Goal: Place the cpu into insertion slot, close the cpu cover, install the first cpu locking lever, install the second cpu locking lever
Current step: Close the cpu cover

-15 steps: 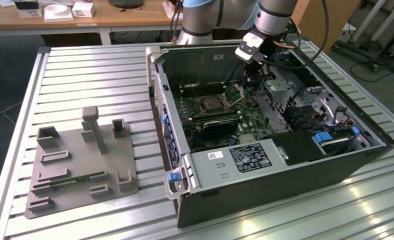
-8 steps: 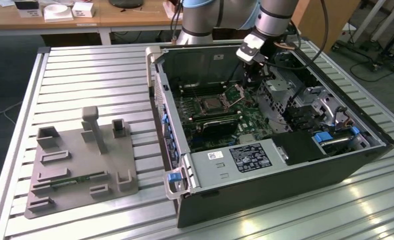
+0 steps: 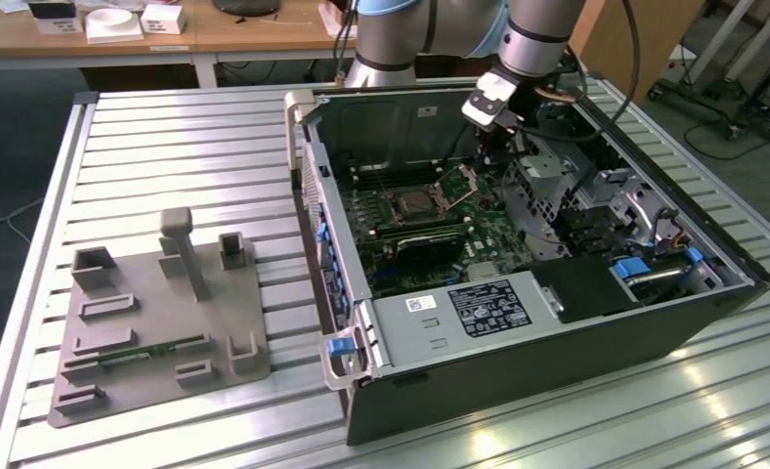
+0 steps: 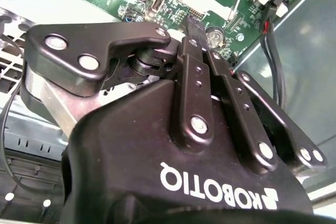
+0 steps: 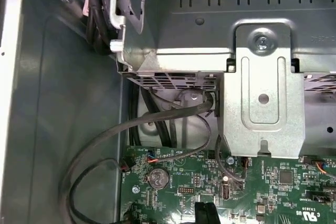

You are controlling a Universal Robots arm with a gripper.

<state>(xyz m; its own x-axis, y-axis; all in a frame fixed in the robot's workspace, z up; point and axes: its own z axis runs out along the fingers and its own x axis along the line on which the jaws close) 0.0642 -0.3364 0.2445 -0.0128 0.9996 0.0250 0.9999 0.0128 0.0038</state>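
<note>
While the arm's wrist and its white bracket stand in front of it, the gripper (image 3: pixel 497 147) in the exterior view is only a dark shape hanging inside the open computer case (image 3: pixel 555 376), and I cannot tell whether it is spread or pressed together. The case lies on a slatted metal worktop (image 3: pixel 190 147) and holds a green motherboard (image 3: pixel 483 239), a grey power supply (image 3: pixel 418 322) at its near end and a metal drive cage (image 3: pixel 541 181) toward the exterior view's right. The insertion slot (image 3: pixel 408 205) sits amid the board, apart from the gripper. A silvery frame, seemingly the cpu cover (image 3: pixel 461 180), stands tilted up at its edge. Whether the cpu lies inside is too small to make out. A grey fixture plate (image 3: pixel 150 322) lies beside the case. In the second wrist view the gripper (image 4: pixel 191 27) hides much of the board behind its own black links, near a coin cell battery (image 4: pixel 214 35). In the first wrist view the gripper (image 5: pixel 207 214) is cut off by the picture's edge, over the board with the battery (image 5: pixel 157 178), looping black cables (image 5: pixel 105 145) and the drive cage (image 5: pixel 262 77).
</note>
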